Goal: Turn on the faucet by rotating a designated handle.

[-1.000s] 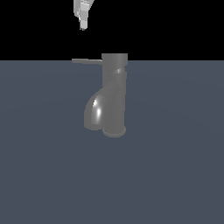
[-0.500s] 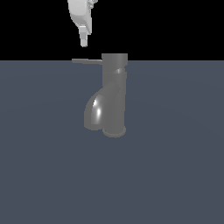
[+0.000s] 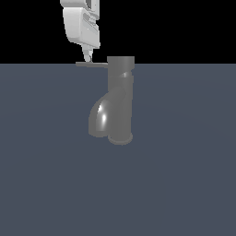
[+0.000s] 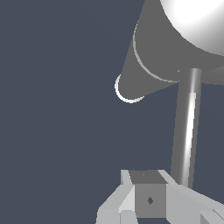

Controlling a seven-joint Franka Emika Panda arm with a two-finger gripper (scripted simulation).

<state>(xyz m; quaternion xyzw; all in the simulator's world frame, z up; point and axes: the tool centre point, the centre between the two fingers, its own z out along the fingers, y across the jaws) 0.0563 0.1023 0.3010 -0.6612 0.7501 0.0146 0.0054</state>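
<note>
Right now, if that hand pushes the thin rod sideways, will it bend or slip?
The handle looks like rigid metal, so it will probably swing around the faucet cap rather than bend. Its glossy shine in the wrist view suggests the hand could slide along it. Being thin, it gives little surface to push on.

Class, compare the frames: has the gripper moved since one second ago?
Yes. The gripper has come down toward the handle of the unmoved faucet, its tip now near the rod's outer end.

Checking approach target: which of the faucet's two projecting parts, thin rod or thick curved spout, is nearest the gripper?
The thin handle: the gripper sits just above its outer end; the spout curves far below.
</note>
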